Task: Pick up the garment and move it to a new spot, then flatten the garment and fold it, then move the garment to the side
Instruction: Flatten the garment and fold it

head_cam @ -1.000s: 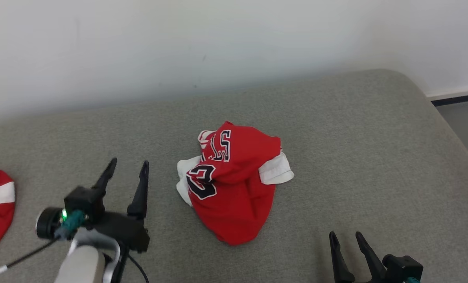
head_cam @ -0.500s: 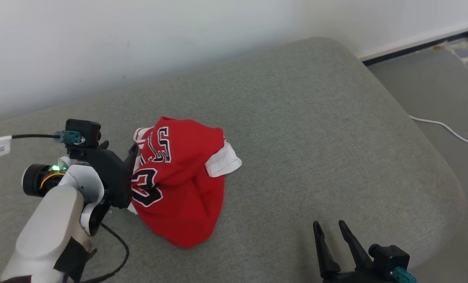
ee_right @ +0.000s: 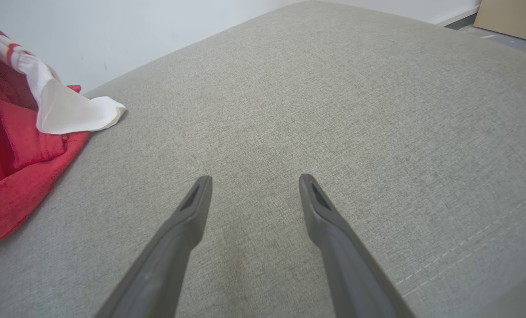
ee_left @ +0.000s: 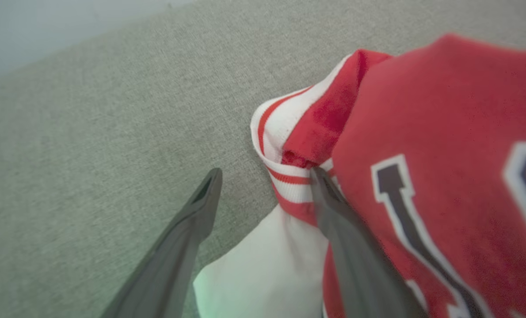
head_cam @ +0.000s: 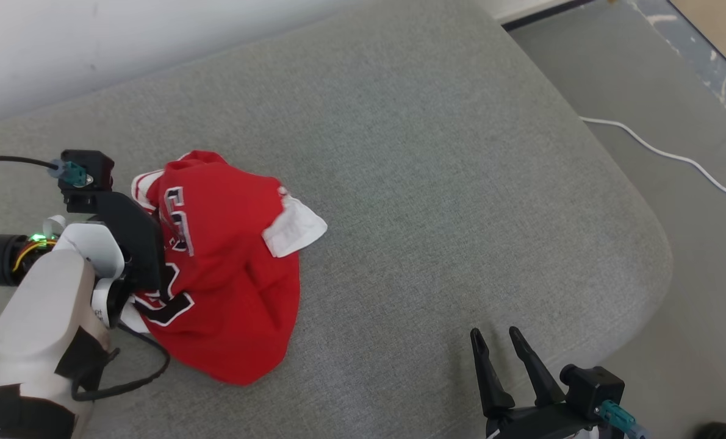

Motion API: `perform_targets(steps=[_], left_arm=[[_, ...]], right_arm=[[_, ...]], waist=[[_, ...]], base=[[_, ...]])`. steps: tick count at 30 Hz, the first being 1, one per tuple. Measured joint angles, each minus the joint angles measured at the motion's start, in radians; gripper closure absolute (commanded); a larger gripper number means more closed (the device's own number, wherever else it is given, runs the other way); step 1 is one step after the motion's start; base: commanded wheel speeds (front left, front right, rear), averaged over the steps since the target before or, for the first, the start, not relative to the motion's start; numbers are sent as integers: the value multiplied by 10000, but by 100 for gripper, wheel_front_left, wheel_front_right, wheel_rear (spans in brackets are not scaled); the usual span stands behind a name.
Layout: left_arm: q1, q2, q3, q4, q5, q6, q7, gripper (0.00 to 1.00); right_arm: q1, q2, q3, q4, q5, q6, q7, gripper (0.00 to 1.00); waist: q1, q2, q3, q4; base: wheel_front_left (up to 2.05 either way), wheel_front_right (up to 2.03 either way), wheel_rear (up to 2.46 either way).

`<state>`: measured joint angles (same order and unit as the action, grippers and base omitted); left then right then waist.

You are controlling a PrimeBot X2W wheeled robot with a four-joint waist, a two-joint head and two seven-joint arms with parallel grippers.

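The garment [head_cam: 222, 268] is a crumpled red jersey with black-and-white lettering and white lining, lying on the grey cushion [head_cam: 436, 183]. My left gripper [ee_left: 265, 176] is open at the garment's left edge. The striped white-and-red trim [ee_left: 280, 145] lies between its fingers, and the right finger [ee_left: 333, 207] presses against the red cloth. In the head view, its dark body [head_cam: 128, 231] covers part of the jersey. My right gripper [head_cam: 496, 341] stands open over bare cushion at the front right, apart from the garment [ee_right: 15, 145], with nothing between its fingers [ee_right: 192, 207].
The cushion's rounded right edge [head_cam: 650, 244] drops to a grey floor where a white cable [head_cam: 662, 152] runs. A white wall [head_cam: 94, 36] stands behind. A beige board [ee_right: 510, 22] leans at the far right.
The head camera has swung right, so the whole picture shifted. My left gripper has moved from above the cushion left of the garment up against its left edge, fingers still open. The right gripper shifted slightly.
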<state>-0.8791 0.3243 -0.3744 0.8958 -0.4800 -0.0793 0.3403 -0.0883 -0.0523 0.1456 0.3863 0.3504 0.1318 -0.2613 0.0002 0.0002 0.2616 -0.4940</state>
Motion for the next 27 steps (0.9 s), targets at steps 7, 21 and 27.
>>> perform_targets(steps=[7,21,27], left_arm=[[-340,-397,-46,499,-487,-176,790,0],[-549,-1047,-1175,-474,-593,-500,-849,100],[-1246,-1423,-1580,-1453,-754,-502,-2834,100]], right_arm=[[-198,2,59,-151,107,0,-25,0],[-247,6,186,-192,284,0,-29,0],[-247,6,182,-138,282,0,-29,0]], waist=[[-2,-2,507,-182],[-1,-1,209,148],[-2,-1,-47,389]], base=[[0,0,0],[0,0,0],[0,0,0]])
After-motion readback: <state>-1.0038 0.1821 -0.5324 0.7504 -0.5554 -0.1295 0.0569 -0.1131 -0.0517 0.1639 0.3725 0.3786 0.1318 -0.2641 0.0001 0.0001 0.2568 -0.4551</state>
